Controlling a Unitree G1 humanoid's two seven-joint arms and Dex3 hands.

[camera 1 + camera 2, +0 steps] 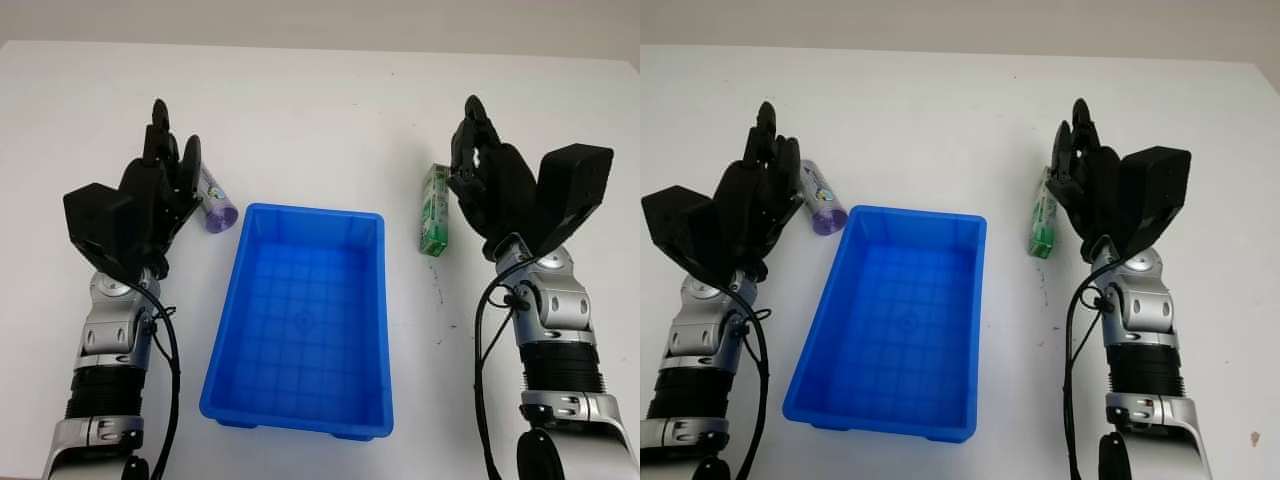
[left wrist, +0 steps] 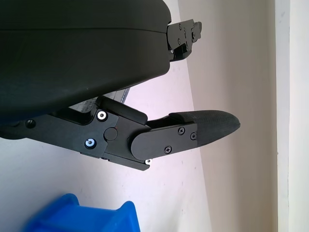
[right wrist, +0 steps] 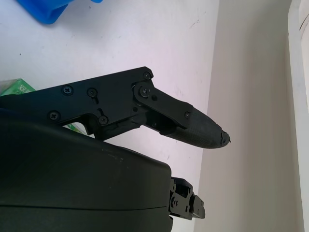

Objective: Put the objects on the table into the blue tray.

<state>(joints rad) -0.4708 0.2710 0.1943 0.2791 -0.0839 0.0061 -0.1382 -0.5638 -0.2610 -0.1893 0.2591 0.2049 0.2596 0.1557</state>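
A blue tray [image 1: 300, 330] sits empty at lower centre of the white tabletop [image 1: 320, 110]. At left, the left hand [image 1: 165, 185], released and holding nothing, stands just beside a purple bottle [image 1: 216, 205]. At right, the right hand [image 1: 485, 175], also released, is beside a green box [image 1: 433, 210] near the tray's upper right corner.

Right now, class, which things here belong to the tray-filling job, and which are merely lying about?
Belong to the job:
blue tray
purple bottle, beside the left hand
green pack, beside the right hand

Lying about:
nothing besides the white table
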